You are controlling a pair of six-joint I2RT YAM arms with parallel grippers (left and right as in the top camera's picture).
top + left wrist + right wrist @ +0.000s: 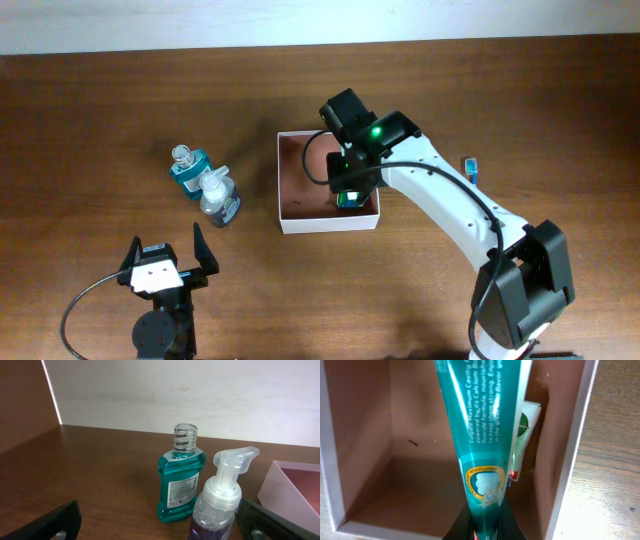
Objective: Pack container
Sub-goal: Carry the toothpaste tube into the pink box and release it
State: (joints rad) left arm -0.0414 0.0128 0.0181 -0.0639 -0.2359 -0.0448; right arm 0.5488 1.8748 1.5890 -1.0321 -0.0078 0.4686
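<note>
from overhead, the container point(330, 223) sits near the middle of the surface point(100, 100), its reddish-brown floor open to the camera. my right tool point(350, 198) hangs over the container's 5 o'clock corner, closed tight on a toothpaste tube point(349, 200), of which only a bit of green shows under the wrist. at about 9 o'clock from the container, well apart from it, stand a teal mouthwash bottle point(187, 168) and a clear pump bottle point(220, 200) with purplish liquid, the two just beside each other. my left tool point(166, 240) rests at 7 o'clock of the surface, spread wide with nothing between its fingers, aimed toward the bottles. a small blue thing point(472, 166) lies at 3 o'clock from the container; i cannot tell what it is. in the left wrist view, one dark finger point(270, 520) shows at each lower corner, far apart, and both bottles stand upright between them, the pump bottle nearer and toward 4 o'clock of the mouthwash, with a corner of the container at the 3 o'clock edge. in the right wrist view, the dark fingertips at 6 o'clock pinch the narrow flat end of the teal tube, which widens toward 12 o'clock inside the container. a small white and green pack point(522, 440) leans against the wall at 2 o'clock, just beside the tube. whether the tube touches the floor i cannot tell.
</note>
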